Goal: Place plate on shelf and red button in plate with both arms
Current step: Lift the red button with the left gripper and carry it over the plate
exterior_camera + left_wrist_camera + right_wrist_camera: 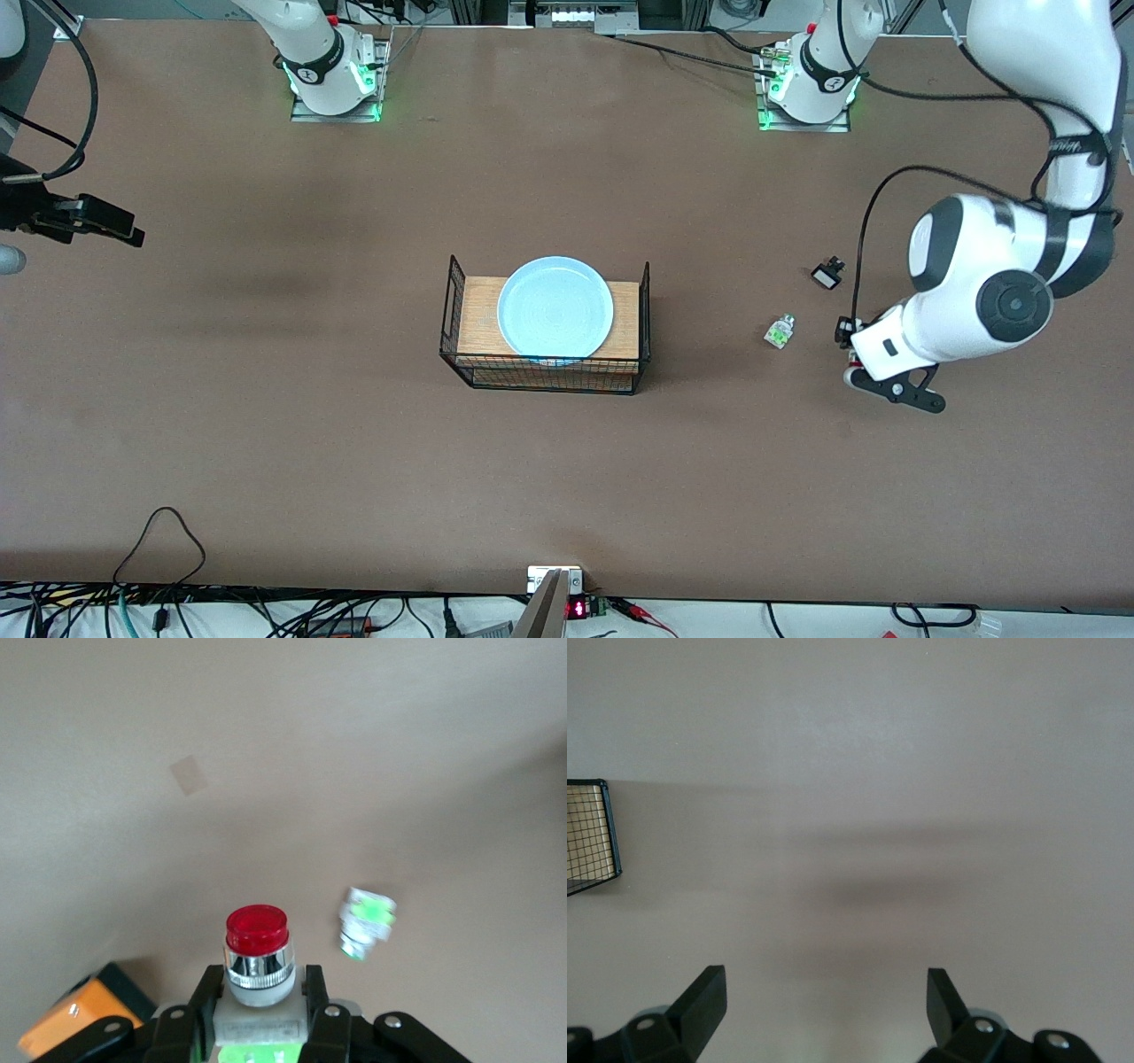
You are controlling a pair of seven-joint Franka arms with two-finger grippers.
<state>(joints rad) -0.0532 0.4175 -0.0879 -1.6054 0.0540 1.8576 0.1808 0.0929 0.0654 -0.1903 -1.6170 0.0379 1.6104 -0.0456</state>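
Observation:
The light blue plate (555, 307) lies on a wooden board inside a black wire rack (454, 306) at the middle of the table. My left gripper (849, 347) is over the table toward the left arm's end. In the left wrist view it (259, 981) is shut on the white body of the red button (257, 939), with the red cap pointing away from the wrist. My right gripper (113, 223) is open and empty above the table at the right arm's end; its wrist view (826, 992) shows bare table between the fingers.
A white-and-green part without a red tip (780, 331) lies on the table beside the left gripper and also shows in the left wrist view (366, 921). A small black-and-white part (827, 272) lies farther from the front camera. An orange box (75, 1019) sits near the left gripper. The rack's corner (602, 837) shows in the right wrist view.

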